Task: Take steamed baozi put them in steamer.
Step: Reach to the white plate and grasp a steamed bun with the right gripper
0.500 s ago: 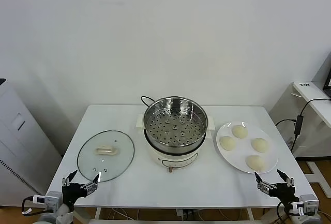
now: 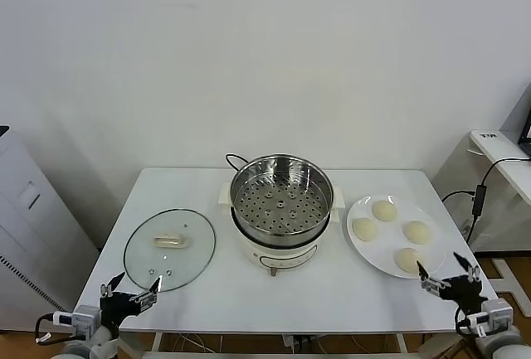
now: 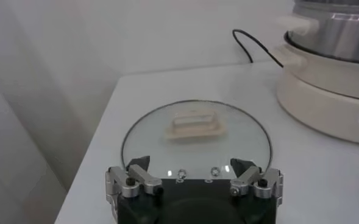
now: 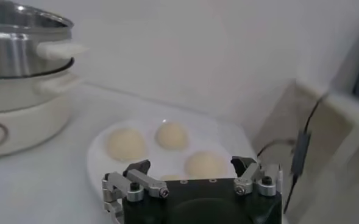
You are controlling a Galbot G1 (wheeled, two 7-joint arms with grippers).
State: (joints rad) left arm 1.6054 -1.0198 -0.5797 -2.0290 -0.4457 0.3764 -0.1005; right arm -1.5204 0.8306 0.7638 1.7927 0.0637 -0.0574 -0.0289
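Observation:
Several cream-white baozi (image 2: pixel 384 210) lie on a flat white plate (image 2: pixel 361 248) at the table's right. The nearest baozi (image 2: pixel 406 259) sits by the plate's front rim. The steel steamer (image 2: pixel 281 201) on its cream pot base stands mid-table, its basket empty. My right gripper (image 2: pixel 448 281) is open and empty, just in front of the plate and the nearest baozi. In the right wrist view the baozi (image 4: pixel 205 164) lie just beyond the open gripper (image 4: pixel 192 169). My left gripper (image 2: pixel 132 293) is open and empty at the table's front left edge.
A round glass lid (image 2: pixel 169 248) with a cream handle lies flat at the table's left, just beyond the left gripper; it also shows in the left wrist view (image 3: pixel 194 125). A black cord (image 2: pixel 235 159) runs behind the steamer. A white side table (image 2: pixel 498 147) stands far right.
My right gripper has risen and moved in toward the plate's front rim. The left gripper has not moved.

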